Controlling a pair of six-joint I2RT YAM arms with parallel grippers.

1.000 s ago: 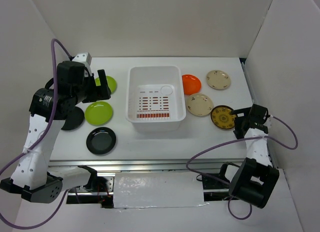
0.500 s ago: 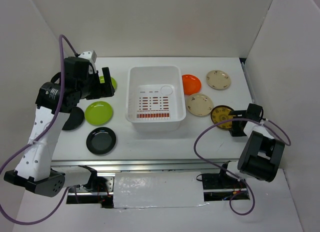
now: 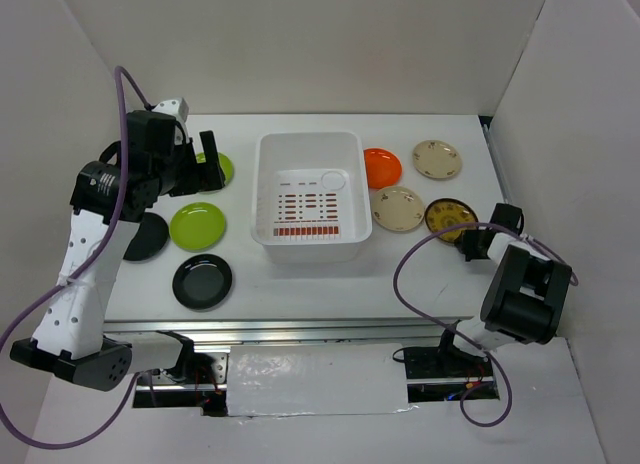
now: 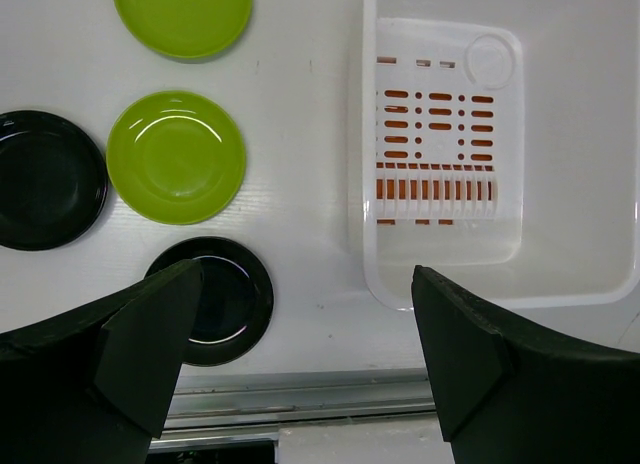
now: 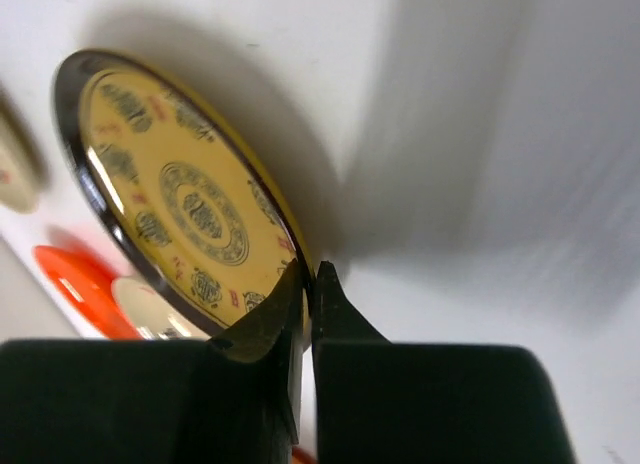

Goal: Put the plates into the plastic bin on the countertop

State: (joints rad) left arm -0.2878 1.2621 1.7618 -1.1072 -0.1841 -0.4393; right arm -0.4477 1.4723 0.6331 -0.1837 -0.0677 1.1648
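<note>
Within right claw (image 5: 309, 280) (rim): plate (image 5: 180, 209)

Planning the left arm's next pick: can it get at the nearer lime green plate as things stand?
Likely yes. The left fingers stand open above that side, and the lime green plate lies flat on the countertop, uncovered, with bare surface all round it except on the left, where a black plate sits right against it.

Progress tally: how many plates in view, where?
8. Left of the plastic bin: two lime green plates, two black plates. Right: orange plate, two cream plates, patterned plate pinched by the right end effector. None in the bin; the left arm may hide more.
</note>
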